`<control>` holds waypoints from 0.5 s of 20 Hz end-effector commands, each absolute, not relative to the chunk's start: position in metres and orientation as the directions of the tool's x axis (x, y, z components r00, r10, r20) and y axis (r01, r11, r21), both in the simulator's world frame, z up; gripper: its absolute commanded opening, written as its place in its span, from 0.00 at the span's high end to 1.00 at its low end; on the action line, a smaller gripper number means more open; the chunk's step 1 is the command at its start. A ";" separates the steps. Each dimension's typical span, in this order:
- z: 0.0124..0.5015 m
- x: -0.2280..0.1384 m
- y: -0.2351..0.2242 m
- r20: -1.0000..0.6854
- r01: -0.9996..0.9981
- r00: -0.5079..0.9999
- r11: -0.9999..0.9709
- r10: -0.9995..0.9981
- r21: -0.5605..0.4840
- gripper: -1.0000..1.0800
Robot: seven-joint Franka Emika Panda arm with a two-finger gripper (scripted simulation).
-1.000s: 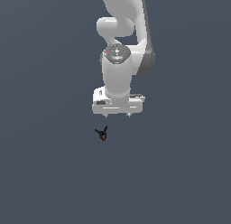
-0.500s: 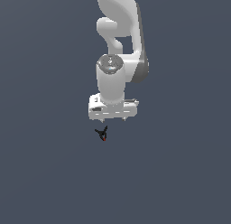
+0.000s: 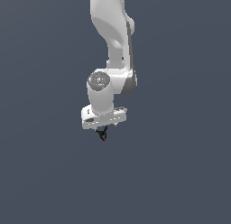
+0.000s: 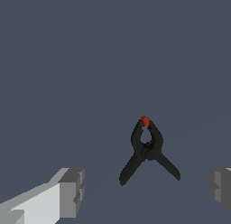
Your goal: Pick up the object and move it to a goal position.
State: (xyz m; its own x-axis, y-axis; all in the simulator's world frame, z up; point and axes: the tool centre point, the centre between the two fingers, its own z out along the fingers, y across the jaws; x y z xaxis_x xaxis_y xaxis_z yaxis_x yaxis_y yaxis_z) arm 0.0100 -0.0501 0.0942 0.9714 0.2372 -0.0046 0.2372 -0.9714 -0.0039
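Since a second ago, we see the white arm (image 3: 110,47) has swung toward the exterior view's left and come lower, so that its gripper (image 3: 103,128) now sits directly over the object (image 3: 103,135), which earlier lay clear of it, below and to that side. The object itself has not moved on the dark grey floor (image 3: 180,173).

From the exterior view we make out most of the object, black prongs with a red spot, poking out just beneath the gripper's white body. From the wrist view we see it whole: a small black clamp shape, two rounded arms closing a loop at a red tip, and two pointed legs splayed away from it. It lies flat on the floor between the two grey fingertips (image 4: 72,192), apart from both, nearer the far one at the frame edge.

We find the fingers spread wide, gripping nothing. We can read no brand, label or lettering on the arm or the object.
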 end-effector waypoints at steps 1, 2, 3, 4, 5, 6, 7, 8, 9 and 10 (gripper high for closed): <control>0.083 0.010 -0.058 -0.002 0.268 0.963 -0.963 0.268 -0.002 0.04; 0.079 0.010 -0.060 -0.002 0.277 0.961 -0.961 0.277 -0.002 0.04; 0.076 0.010 -0.063 -0.001 0.285 0.958 -0.958 0.285 -0.001 0.04; 0.073 0.010 -0.065 -0.001 0.293 0.956 -0.956 0.293 -0.001 0.04; 0.071 0.010 -0.066 -0.001 0.299 0.954 -0.954 0.299 -0.001 0.04; 0.069 0.010 -0.068 -0.001 0.304 0.953 -0.953 0.304 -0.001 0.04; 0.067 0.010 -0.069 0.000 0.309 0.951 -0.951 0.309 0.000 0.04; 0.065 0.009 -0.070 0.000 0.312 0.950 -0.950 0.312 0.000 0.04; 0.064 0.009 -0.071 0.000 0.314 0.949 -0.949 0.314 0.000 0.04; 0.064 0.009 -0.071 0.000 0.316 0.949 -0.949 0.316 0.000 0.04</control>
